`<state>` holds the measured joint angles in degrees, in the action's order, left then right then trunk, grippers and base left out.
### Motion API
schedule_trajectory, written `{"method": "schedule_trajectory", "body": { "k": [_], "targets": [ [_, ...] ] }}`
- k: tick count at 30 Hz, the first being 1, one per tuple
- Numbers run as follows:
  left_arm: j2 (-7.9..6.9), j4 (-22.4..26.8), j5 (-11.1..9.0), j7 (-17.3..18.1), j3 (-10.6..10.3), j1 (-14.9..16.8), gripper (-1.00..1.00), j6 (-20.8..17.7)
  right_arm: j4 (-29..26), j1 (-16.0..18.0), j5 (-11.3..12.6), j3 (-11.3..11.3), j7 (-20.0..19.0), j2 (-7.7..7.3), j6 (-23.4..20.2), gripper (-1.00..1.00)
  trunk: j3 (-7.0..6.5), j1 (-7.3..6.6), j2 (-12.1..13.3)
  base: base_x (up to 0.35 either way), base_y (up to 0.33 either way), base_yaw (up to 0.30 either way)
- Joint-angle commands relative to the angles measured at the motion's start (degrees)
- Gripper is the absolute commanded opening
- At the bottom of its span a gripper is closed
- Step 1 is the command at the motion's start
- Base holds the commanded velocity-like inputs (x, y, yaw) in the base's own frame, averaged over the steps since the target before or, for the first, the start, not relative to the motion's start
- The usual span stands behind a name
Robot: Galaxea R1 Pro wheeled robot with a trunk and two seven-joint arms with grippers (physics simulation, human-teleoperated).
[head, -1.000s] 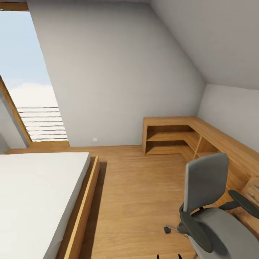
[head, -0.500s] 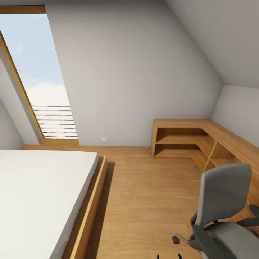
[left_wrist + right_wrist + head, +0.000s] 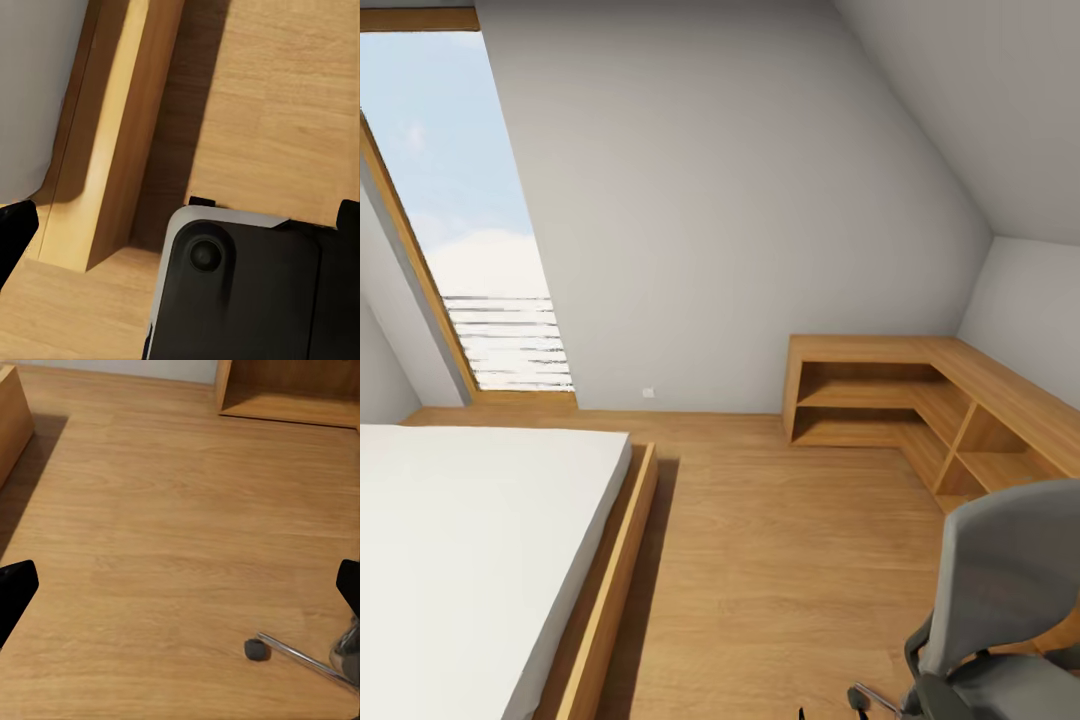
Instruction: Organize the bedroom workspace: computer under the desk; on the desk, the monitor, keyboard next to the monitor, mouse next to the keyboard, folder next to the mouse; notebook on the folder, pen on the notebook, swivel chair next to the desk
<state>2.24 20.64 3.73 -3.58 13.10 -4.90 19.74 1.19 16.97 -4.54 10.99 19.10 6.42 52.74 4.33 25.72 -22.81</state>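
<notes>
Left tool (image 3: 180,225) first: its two black fingertips (image 3: 15,236) sit wide apart at opposite edges of the left wrist view, so it's released, nothing between them. Under it lies a black robot panel with a pale rim (image 3: 247,292) and a round knob. Past that is light wood floor (image 3: 285,97) and the wooden bed frame (image 3: 120,135), with the pale mattress (image 3: 34,82) on top.

Over to the right tool (image 3: 180,589): it is spread wide too, one dark fingertip (image 3: 15,592) at each side, gripping nothing, hanging above bare floor. Near it, a thin metal spoke (image 3: 300,656) of the swivel chair's base runs out to a small dark caster (image 3: 256,649) resting on the boards. Beyond, the foot of the light-wood shelves (image 3: 289,390).

From the head view, here's the bedroom (image 3: 740,200): pale grey wall, sloped ceiling. The swivel chair (image 3: 1005,580) stands at the lower right on the floor, grey back upright, just in front of the L-shaped light-wood shelves running along the corner. The bed (image 3: 460,540) sits at the left, well apart from the chair, open floor between them. Behind the bed, a tall slanted window (image 3: 470,230) shows sky and pale slats.
</notes>
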Motion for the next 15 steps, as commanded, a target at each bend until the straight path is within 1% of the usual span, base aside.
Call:
{"method": "schedule_trajectory", "body": {
  "k": [1, 15],
  "targets": [
    [0.04, 0.1, 0.4, -0.2, 0.2, 0.0, 1.00, 0.1, 0.1, 0.1, -0.5, 0.2, 0.6, 0.01, 0.1, 1.00, 0.11, 0.07, -0.1, 0.315, 0.000, 0.000],
    [0.13, 0.1, 0.5, -0.2, 0.2, 0.0, 1.00, 0.0, 0.1, 0.1, -0.5, 0.2, 0.6, 0.00, 0.1, 1.00, 0.11, 0.07, -0.1, 0.319, 0.000, 0.000]
  ]
}}
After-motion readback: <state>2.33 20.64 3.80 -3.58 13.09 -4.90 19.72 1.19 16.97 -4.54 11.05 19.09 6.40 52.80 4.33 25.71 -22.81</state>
